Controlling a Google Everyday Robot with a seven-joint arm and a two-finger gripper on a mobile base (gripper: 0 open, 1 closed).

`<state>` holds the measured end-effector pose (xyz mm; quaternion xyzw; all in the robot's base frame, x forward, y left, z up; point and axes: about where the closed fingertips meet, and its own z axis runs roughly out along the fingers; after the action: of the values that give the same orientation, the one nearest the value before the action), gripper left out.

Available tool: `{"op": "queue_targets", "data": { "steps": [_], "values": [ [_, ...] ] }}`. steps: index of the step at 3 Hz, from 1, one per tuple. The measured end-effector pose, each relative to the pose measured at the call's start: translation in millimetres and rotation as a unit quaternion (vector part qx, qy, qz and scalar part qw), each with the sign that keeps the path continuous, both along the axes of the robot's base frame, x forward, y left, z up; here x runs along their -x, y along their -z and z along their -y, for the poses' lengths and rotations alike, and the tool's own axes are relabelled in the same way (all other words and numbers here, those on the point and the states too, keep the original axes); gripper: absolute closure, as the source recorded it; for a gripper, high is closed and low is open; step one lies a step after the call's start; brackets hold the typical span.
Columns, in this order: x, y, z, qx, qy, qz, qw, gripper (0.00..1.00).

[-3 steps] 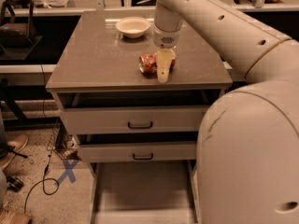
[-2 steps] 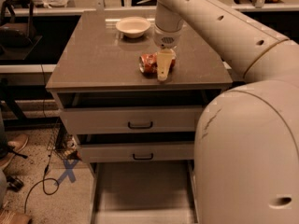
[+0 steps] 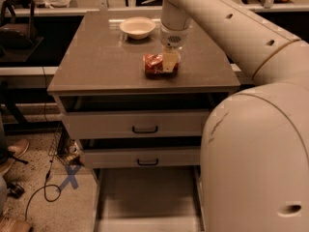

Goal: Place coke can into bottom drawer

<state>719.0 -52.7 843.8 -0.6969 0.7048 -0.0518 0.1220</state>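
Note:
The coke can (image 3: 155, 65) lies on its side on the brown cabinet top (image 3: 101, 57), near the middle front. It is red with white lettering. My gripper (image 3: 170, 62) comes straight down from the arm and sits over the can's right part, covering some of it. The bottom drawer (image 3: 145, 195) is pulled out at floor level below the cabinet, a wide grey tray with a flat bare floor. It lies well below and in front of the can.
A white bowl (image 3: 137, 27) stands at the back of the cabinet top. Two grey drawer fronts with black handles (image 3: 145, 129) (image 3: 147, 162) sit slightly ajar above the tray. My big pale arm (image 3: 256, 149) fills the right side. A cable and a blue cross (image 3: 70, 177) lie on the floor at the left.
The gripper's pale tip reached past the can's front edge before; it now ends on the can, as the gripper is closing. The can has stayed put.

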Motion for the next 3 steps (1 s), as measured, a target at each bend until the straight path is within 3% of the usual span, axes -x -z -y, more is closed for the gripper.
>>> {"op": "queue_targets", "data": {
  "steps": [1,2,3],
  "values": [
    [13.4,-16.3,5.8,-0.027,-0.002,0.008,0.9996,0.87],
    [56.8,-33.1,31.9,-0.069,0.020,0.006,0.9974,1.00],
    [103.2,-15.2,62.8,-0.086,0.058,-0.031,0.9941,1.00]
  ]
}}
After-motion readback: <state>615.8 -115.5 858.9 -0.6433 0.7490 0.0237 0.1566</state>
